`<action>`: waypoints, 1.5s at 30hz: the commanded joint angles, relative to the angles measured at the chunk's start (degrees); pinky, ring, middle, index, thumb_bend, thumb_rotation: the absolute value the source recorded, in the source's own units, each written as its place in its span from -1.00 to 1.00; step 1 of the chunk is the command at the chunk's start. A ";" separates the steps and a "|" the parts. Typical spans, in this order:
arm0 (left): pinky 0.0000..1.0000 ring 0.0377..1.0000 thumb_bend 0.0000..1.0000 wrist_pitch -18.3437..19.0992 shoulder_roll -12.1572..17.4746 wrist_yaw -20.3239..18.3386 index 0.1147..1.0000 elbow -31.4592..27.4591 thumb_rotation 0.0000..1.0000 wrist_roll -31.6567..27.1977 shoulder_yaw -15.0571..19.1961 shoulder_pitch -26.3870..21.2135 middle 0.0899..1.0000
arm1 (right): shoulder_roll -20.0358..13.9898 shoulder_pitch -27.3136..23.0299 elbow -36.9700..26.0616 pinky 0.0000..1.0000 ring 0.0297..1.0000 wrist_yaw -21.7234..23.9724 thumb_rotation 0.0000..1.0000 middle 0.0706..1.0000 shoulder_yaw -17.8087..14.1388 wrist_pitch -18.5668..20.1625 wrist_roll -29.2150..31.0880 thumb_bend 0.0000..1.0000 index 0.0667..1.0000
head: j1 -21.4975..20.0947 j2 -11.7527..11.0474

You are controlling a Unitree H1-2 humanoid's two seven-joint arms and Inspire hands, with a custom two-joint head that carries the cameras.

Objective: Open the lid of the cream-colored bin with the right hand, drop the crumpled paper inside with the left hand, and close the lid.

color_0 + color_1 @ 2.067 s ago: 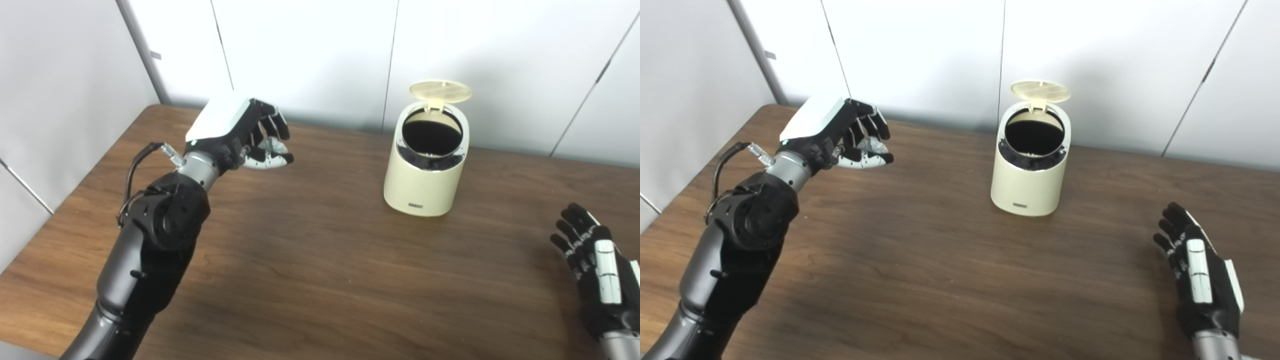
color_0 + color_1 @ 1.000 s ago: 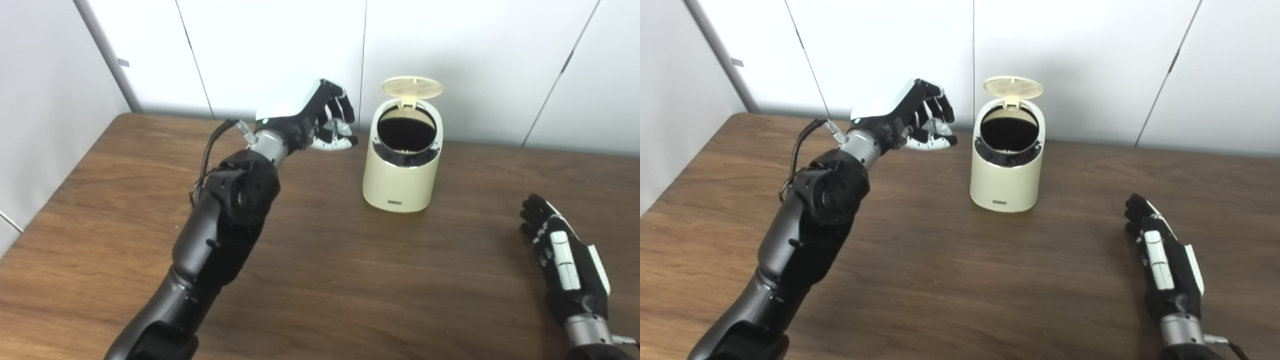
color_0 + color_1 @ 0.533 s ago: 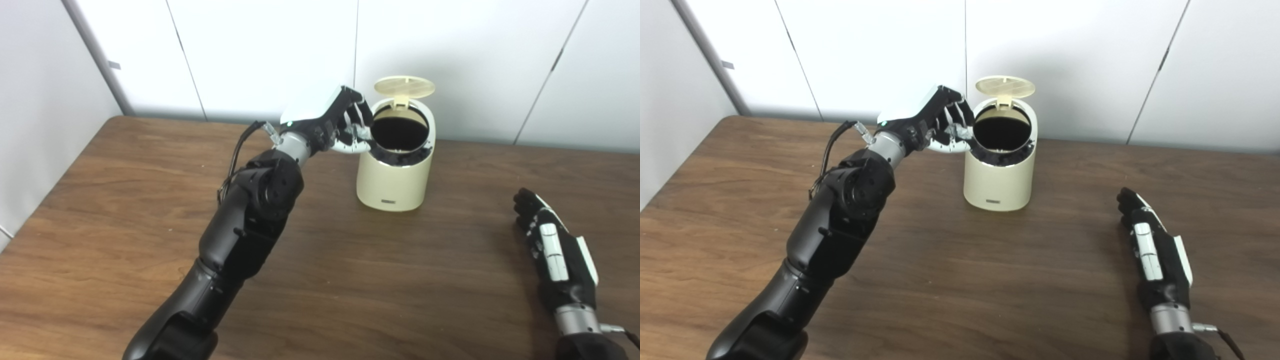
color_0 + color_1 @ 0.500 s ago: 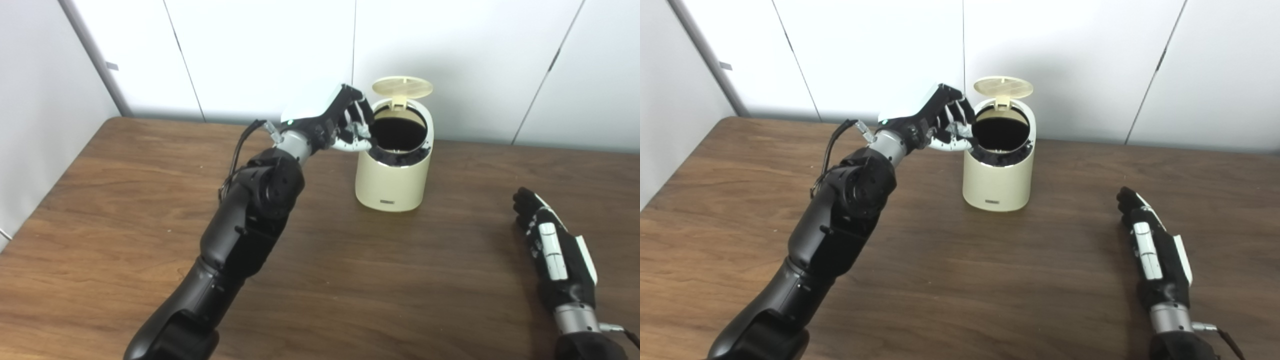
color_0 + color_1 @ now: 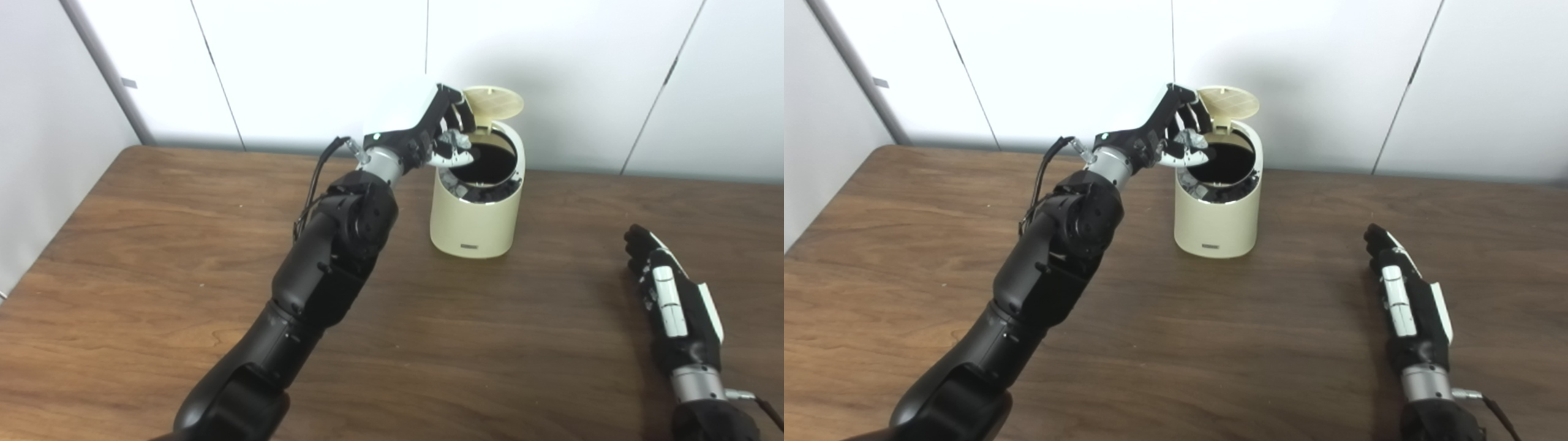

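The left hand (image 5: 436,131), closed on the crumpled paper (image 5: 451,140), now sits raised over the open bin's (image 5: 476,214) rim instead of beside it.

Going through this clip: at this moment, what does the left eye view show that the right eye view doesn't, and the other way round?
Both eye views show the white back of the left hand, which overlaps the left edge of the lid. Both show that hand from nearly the same angle, leaving the lid's underside almost whole. Both show the cream-colored bin open, the left hand shut on the crumpled paper over the left of the opening, and the right hand open on the table.
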 commanded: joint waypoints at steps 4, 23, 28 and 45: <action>-0.28 -0.32 -0.06 0.47 -0.55 2.23 -0.11 -1.05 -1.00 2.07 -0.48 -4.28 -0.15 | 0.64 -0.26 0.55 0.92 0.86 -0.41 0.69 0.77 0.37 -1.79 -0.13 0.01 0.72 | 0.02 0.03; -0.48 -0.28 -0.08 -0.93 -1.02 4.51 0.00 -1.67 -1.00 3.67 -3.27 -1.11 -0.12 | 0.13 -0.41 0.36 0.92 0.84 -1.17 0.76 0.75 0.41 -2.31 -1.75 -0.02 0.72 | -0.66 0.75; -0.51 -0.29 -0.08 -1.38 -0.91 5.07 0.00 -1.35 -1.00 4.51 -4.37 -0.43 -0.13 | 0.10 -0.53 0.18 0.89 0.83 -1.35 0.78 0.74 0.50 -2.70 -2.24 -0.03 0.72 | -0.98 0.67; -0.36 -0.13 -0.06 -4.82 -1.25 7.50 -0.14 4.61 -1.00 5.65 -6.14 -1.02 0.07 | 0.30 -0.67 -0.07 0.92 0.81 -2.58 0.77 0.65 1.19 -2.42 -4.26 0.01 0.67 | -1.28 0.07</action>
